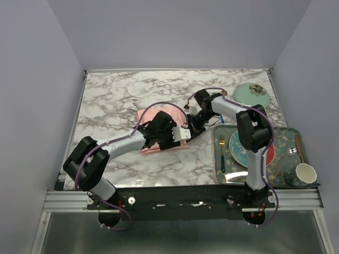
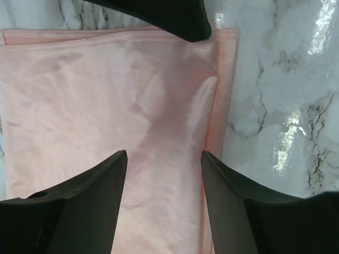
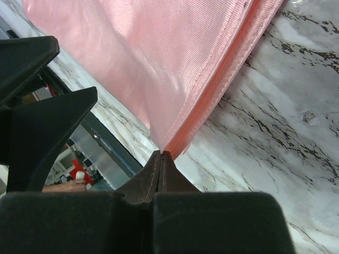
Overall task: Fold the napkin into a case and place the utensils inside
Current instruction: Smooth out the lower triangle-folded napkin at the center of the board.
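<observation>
The napkin lies folded into a pink rectangle in the middle of the marble table. Its satin layers fill the left wrist view. My left gripper hovers open just over it, fingers straddling the cloth near its right edge. My right gripper is shut on a corner of the napkin and holds that corner up off the marble. In the top view both grippers meet over the cloth, the left and the right. A slim copper utensil lies on the tray at the right.
A patterned teal tray at the near right holds a teal plate, a gold-headed fork with a teal handle and a white cup. A small mint plate sits at the far right. Walls close in on three sides.
</observation>
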{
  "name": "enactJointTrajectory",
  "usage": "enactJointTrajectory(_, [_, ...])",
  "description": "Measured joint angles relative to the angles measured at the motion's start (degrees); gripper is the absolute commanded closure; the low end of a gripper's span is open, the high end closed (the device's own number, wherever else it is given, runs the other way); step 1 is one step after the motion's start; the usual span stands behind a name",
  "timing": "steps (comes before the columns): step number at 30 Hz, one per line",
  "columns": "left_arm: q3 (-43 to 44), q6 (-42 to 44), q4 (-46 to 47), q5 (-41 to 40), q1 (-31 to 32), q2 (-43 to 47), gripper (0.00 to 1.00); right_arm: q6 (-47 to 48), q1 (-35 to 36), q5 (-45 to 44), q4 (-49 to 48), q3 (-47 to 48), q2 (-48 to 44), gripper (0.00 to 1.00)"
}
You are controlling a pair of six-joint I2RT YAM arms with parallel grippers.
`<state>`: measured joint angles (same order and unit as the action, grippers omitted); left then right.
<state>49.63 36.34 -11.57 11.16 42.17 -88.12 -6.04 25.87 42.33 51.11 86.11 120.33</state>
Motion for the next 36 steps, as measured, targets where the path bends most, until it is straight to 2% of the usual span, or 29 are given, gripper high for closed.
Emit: enactJointTrajectory(36, [-0.07,1.57,-1.42,2.97,-0.92,-1.77,0.31,-0.92,-0.09,0.68,-0.17,-0.44,0.0,0.98])
